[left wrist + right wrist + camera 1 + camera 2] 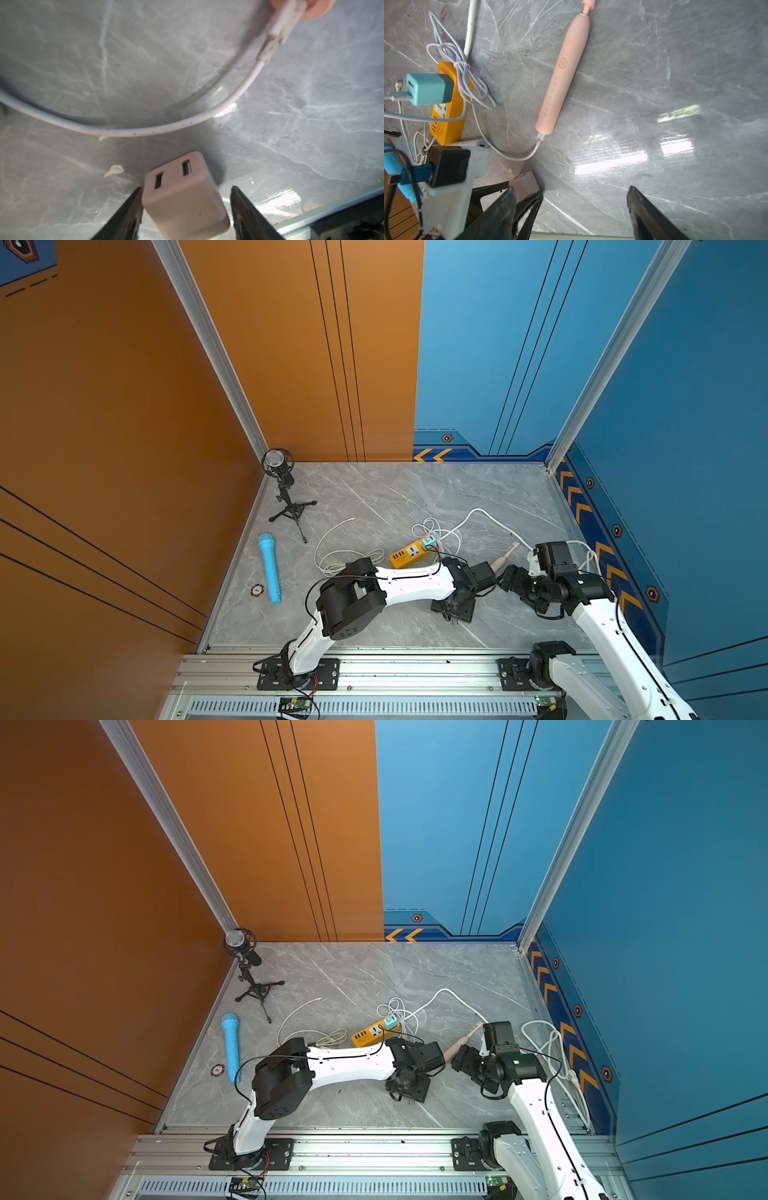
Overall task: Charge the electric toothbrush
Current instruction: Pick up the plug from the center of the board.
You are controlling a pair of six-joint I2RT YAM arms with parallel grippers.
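Two arms: both reach in over the grey marbled tabletop (395, 497) and meet right of centre, wrists close together.
Task item: the pink electric toothbrush (562, 79) lies flat on the tabletop, right of centre, between the power strip and the right arm. Its brush head points far-right and its base near-left.
Charging lead: a thin white cable (519, 158) is plugged into the toothbrush base and curves off toward the left arm. Its other end is hidden.
Charger: the pale USB charger cube (182, 199), with two slots on its face, sits just near of the cable's curve and apart from it.
Left gripper (186, 188): it points down at the tabletop with its jaws set around the charger cube. One finger touches the cube's corner and a narrow gap shows at the other fingertip. Clamped or slack, cannot tell.
Right gripper (571, 188): its jaws are released and spread wide over bare tabletop, near of the toothbrush and not touching it.
Power strip: the orange plastic power strip (409, 556) lies left of the toothbrush. A teal charger block (429, 89) is plugged into its far end, and a bundled white cord (460, 62) is draped over it.
Bystanders: a loose coil of white cable (340, 560) lies left of the strip. A blue toy microphone (269, 568) lies along the left edge with a small round disc (257, 590) just beside it. A black microphone on a tripod (282, 485) stands upright in the far-left corner.
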